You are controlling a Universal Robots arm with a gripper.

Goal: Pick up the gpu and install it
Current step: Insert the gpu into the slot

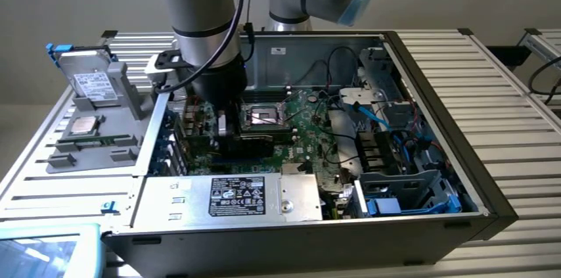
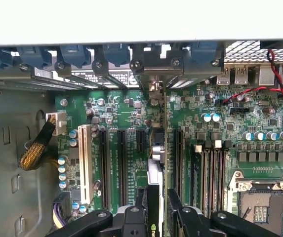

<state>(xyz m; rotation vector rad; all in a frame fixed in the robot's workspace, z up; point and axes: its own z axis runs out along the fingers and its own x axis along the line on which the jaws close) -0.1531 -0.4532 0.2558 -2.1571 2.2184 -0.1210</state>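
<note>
Install step: black two-finger gripper (image 2: 157, 217) clamped on green, black-shrouded gpu (image 2: 154, 190), edge-on over black expansion slots (image 2: 122, 163) of green motherboard (image 2: 215, 106). Seating likely needs square slot alignment.

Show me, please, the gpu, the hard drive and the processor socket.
gpu (image 2: 153, 207): wrist view, edge facing the camera.
hard drive (image 1: 91, 85): exterior view, white label.
processor socket (image 2: 261, 210): wrist view, socket middle.

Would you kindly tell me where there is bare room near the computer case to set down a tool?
Free: the slatted table beside the case on the exterior view's right. Crowded: on that view's left the grey parts holder takes the table, cables crowd the case's right half, and the gripper, holding the gpu, hangs over the motherboard.
</note>
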